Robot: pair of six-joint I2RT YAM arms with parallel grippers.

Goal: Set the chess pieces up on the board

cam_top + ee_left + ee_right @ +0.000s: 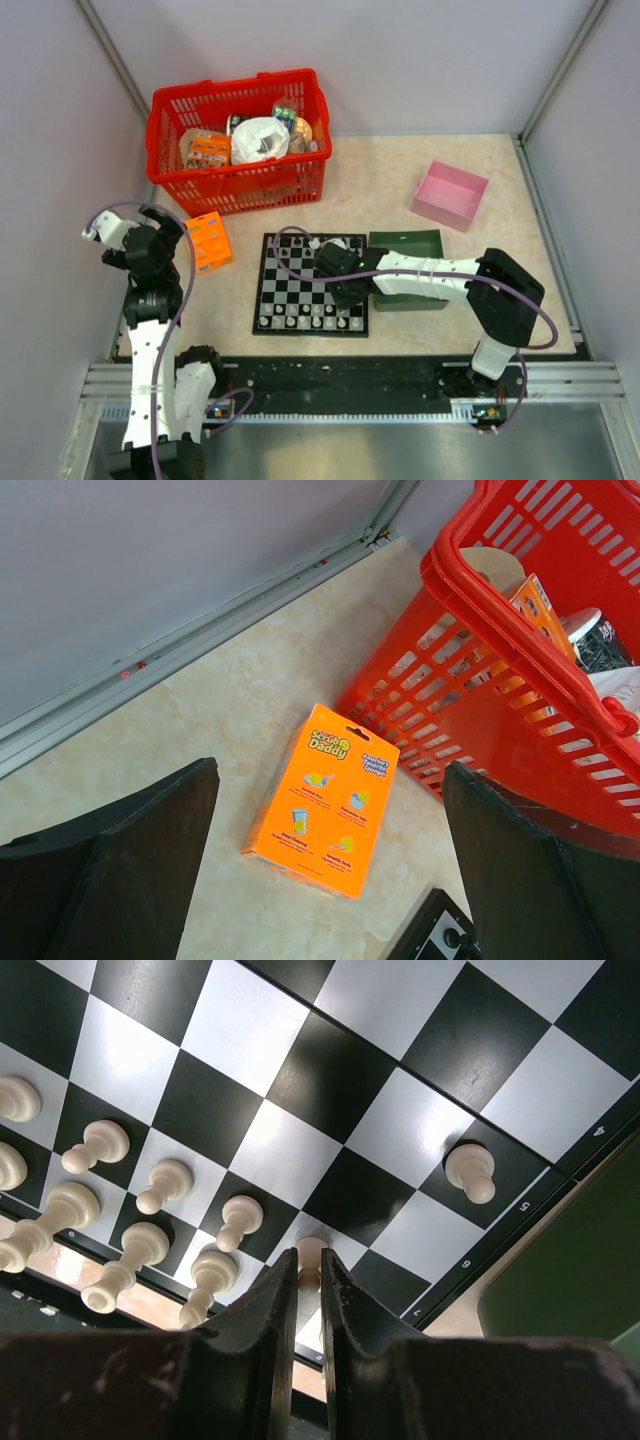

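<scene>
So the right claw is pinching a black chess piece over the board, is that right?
Not quite. The piece pinched in the right claw is pale white, not black. The rest is right: the claw is shut on it over the board. The right wrist view shows it best.

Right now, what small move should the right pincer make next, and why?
Probably open the right pincer a little and lift away: it pinches a white pawn that seems to stand on the board in line with the other pawns.
</scene>
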